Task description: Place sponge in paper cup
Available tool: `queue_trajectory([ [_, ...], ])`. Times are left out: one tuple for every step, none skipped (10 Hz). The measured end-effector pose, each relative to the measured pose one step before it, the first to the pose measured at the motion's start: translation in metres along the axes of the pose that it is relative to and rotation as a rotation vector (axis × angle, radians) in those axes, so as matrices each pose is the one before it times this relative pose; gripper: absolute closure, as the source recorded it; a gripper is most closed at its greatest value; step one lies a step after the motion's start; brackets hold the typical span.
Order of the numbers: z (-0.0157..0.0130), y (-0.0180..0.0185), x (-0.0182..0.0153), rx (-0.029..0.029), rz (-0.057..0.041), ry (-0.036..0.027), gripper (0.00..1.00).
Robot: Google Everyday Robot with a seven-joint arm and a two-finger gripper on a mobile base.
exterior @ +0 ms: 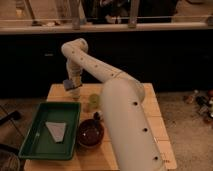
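Seemingly my pincer (73, 83) grips the sponge (68, 84) at the far left of the table (150, 97), just above the paper cup (75, 92). Its long axis looks roughly level, running left to right, so it could bridge the rim and tumble off. Further right, the green cup (92, 102) stands near enough to catch a stray drop.

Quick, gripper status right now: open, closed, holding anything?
Gripper: closed on the small blue rectangular sponge, over the far left corner of the wooden table.
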Motion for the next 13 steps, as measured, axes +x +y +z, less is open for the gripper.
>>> queue_trajectory([
  [0.00114, -0.00021, -0.00085, -0.00305, 0.00073, -0.00232, 1.00],
  [0.00146, -0.00030, -0.00134, -0.00400, 0.00063, -0.00225, 1.00],
  [0.00109, -0.00065, -0.00149, -0.00220, 0.00076, -0.00255, 1.00],
  [0.00043, -0.00020, -0.00036, -0.00025, 0.00197, -0.00312, 1.00],
  [0.00008, -0.00016, 0.00029, 0.00026, 0.00384, -0.00228, 0.99],
  [0.00071, -0.00108, -0.00041, -0.00071, 0.01787, -0.00413, 0.89],
  [-0.00008, -0.00097, -0.00076, 0.00022, 0.01035, -0.00434, 0.81],
  [0.00032, -0.00025, -0.00022, -0.00061, 0.00962, -0.00536, 0.72],
  [-0.00008, 0.00041, 0.00150, -0.00130, 0.01179, -0.00326, 0.60],
  [-0.00007, 0.00033, 0.00115, -0.00095, 0.00707, -0.00118, 0.51],
  [-0.00035, -0.00005, 0.00029, -0.00044, 0.00605, -0.00155, 0.40],
  [0.00075, 0.00051, 0.00008, -0.00219, 0.00330, -0.00040, 0.31],
  [-0.00066, 0.00020, 0.00007, -0.00060, 0.00301, -0.00053, 0.22],
])
